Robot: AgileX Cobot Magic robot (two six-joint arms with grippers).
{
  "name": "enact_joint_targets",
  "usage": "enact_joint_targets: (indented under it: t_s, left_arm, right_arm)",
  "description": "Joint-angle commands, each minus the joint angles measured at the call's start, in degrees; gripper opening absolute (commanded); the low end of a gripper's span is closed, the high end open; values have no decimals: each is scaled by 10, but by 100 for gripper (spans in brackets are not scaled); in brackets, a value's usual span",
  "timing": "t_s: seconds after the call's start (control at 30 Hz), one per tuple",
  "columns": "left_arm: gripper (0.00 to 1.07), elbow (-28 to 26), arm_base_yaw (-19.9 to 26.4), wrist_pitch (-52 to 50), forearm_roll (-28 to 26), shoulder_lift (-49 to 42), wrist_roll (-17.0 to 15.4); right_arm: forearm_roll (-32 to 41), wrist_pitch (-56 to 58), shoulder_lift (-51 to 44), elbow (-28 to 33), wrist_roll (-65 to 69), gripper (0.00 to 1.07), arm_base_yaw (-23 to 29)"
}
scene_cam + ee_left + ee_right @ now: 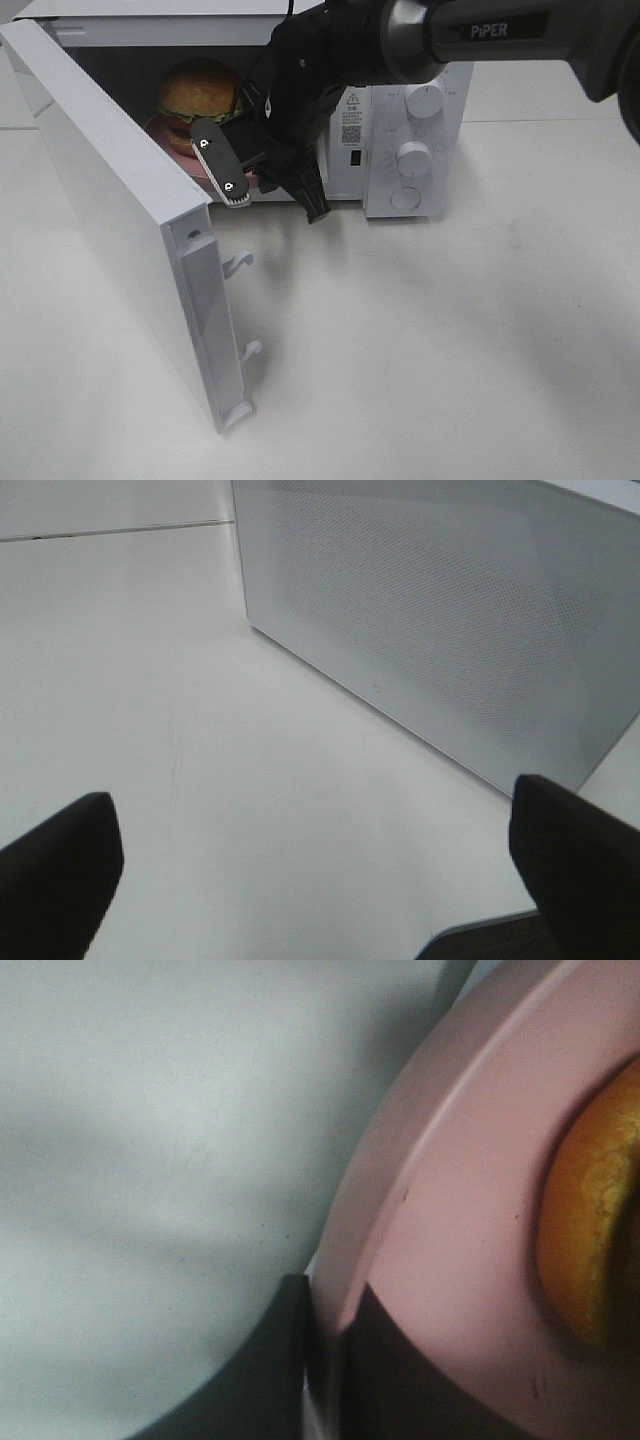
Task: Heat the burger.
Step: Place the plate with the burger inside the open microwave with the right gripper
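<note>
Burger (200, 90) sits just beyond right jaws pinching plate (470, 1210).

I count one microwave (440, 130) with one door (100, 220), one burger (200, 92) and one pink plate (450, 1210). There are two dials, an upper dial (425, 101) and a lower dial (413, 157), one round button (405, 198) and two door hooks (238, 263). My own hands make two: left hand (320, 870) and right hand (228, 170).

Burger (198, 95) is recorded upright on a pink plate (157, 128), set inside the cavity of a white microwave (440, 150) with its door (110, 220) swung open. A glossy golden-brown domed bun is noted on top, with greenish and dark layers beneath. Its right side is hidden in the high view.
</note>
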Motion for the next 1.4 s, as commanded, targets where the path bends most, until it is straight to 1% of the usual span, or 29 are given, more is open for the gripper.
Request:
enact_joint_targets:
  t_s: [0.03,0.1,0.13,0.17,0.27,0.53,0.6,0.63,0.7,0.73,0.77,0.8,0.83,0.87,0.9,0.93,0.97,1.0,1.03,1.1,1.17,1.2,1.23,1.27,1.3,1.33,1.37,1.4]
  left_arm:
    - [98,2,-3,-9,-3,-10,-1]
    - [98,2,-3,-9,-3,-10,-1]
    - [98,2,-3,-9,-3,-10,-1]
    - [98,2,-3,-9,-3,-10,-1]
    - [98,2,-3,-9,-3,-10,-1]
    - [98,2,-3,-9,-3,-10,-1]
    - [98,2,-3,-9,-3,-10,-1]
    - [98,2,-3,-9,-3,-10,-1]
    - [98,2,-3,-9,-3,-10,-1]
    - [98,2,-3,-9,-3,-10,-1]
    - [98,2,-3,-9,-3,-10,-1]
    - [98,2,-3,-9,-3,-10,-1]
    - [98,2,-3,-9,-3,-10,-1]
    - [98,2,-3,-9,-3,-10,-1]
    - [98,2,-3,-9,-3,-10,-1]
    - [98,2,-3,-9,-3,-10,-1]
    - [98,2,-3,-9,-3,-10,-1]
    - [98,2,-3,-9,-3,-10,-1]
    - [98,2,-3,-9,-3,-10,-1]
    - [98,2,-3,-9,-3,-10,-1]
    - [98,2,-3,-9,-3,-10,-1]
    - [98,2,-3,-9,-3,-10,-1]
    - [98,2,-3,-9,-3,-10,-1]
    - [98,2,-3,-9,-3,-10,-1]
    - [98,2,-3,-9,-3,-10,-1]
    - [98,2,-3,-9,-3,-10,-1]
    - [98,2,-3,-9,-3,-10,-1]
    - [98,2,-3,-9,-3,-10,-1]
  right_arm:
    - [-8,-30,2,-25,10,0,-1]
    - [-9,-30,17,-47,17,0,-1]
    - [-9,-30,17,-47,17,0,-1]
    - [-9,-29,30,-64,17,0,-1]
    - [-9,-32,44,-80,23,1,-1]
    - [-24,-38,59,-96,46,6,-1]
    - [-25,-47,62,-96,50,11,-1]
    - [-25,-47,62,-96,50,11,-1]
    - [-25,-55,64,-96,52,19,-1]
    - [-25,-55,64,-96,52,19,-1]
    - [-25,-54,64,-96,57,25,-1]
    - [-25,-54,64,-96,62,28,-1]
    - [-25,-54,64,-96,62,28,-1]
    - [-25,-54,64,-96,68,34,-1]
    - [-25,-54,64,-96,69,37,-1]
    - [-25,-54,64,-96,69,37,-1]
    - [-25,-54,64,-96,73,40,-1]
    - [-25,-54,64,-96,73,40,-1]
    - [-25,-54,61,-91,78,43,-1]
    - [-23,-55,60,-87,78,43,-1]
    - [-23,-72,47,-61,78,44,-1]
    - [-23,-72,47,-61,78,44,-1]
    - [-22,-92,32,-32,78,44,-1]
    - [-22,-92,32,-32,78,44,-1]
    - [-22,-115,14,-5,78,46,-1]
    - [-22,-121,6,10,78,48,-1]
    - [-22,-121,6,10,78,48,-1]
    - [-22,-129,-9,34,80,54,-1]
